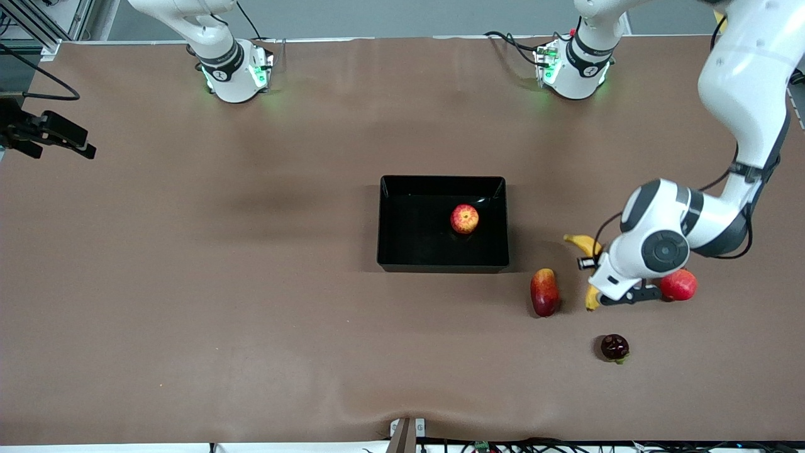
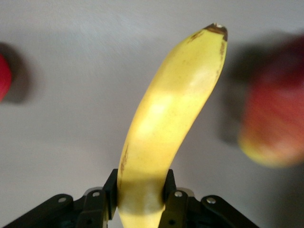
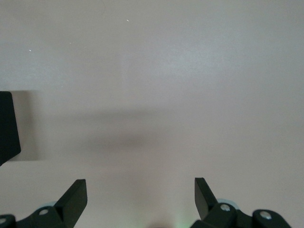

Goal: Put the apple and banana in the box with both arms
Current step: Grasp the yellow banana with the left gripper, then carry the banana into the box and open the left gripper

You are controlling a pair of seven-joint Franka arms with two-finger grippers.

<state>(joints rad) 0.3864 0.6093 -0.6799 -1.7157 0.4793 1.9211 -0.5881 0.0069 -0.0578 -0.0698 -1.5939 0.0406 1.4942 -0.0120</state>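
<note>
Now left gripper [image 2: 141, 199] clenched on long curved yellow banana [image 2: 166, 123], lower right of front frame. Streaky red-yellow apple [image 1: 464, 219] inside glossy black rectangular box [image 1: 390, 251], mid-frame. Right gripper [image 3: 141, 194] released, waiting over bare counter [image 3: 190, 71].

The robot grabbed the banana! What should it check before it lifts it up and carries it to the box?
1. Left gripper shut on the banana: ok, fingers press both its sides.
2. Grip spot: ok, it holds near the middle of the banana.
3. Neighbours clear: cannot tell; the mango-like fruit and the round red fruit lie close by.
4. Room in the box: ok, only the apple sits inside.
5. Right gripper out of the way: ok, open, waiting over bare table.
</note>
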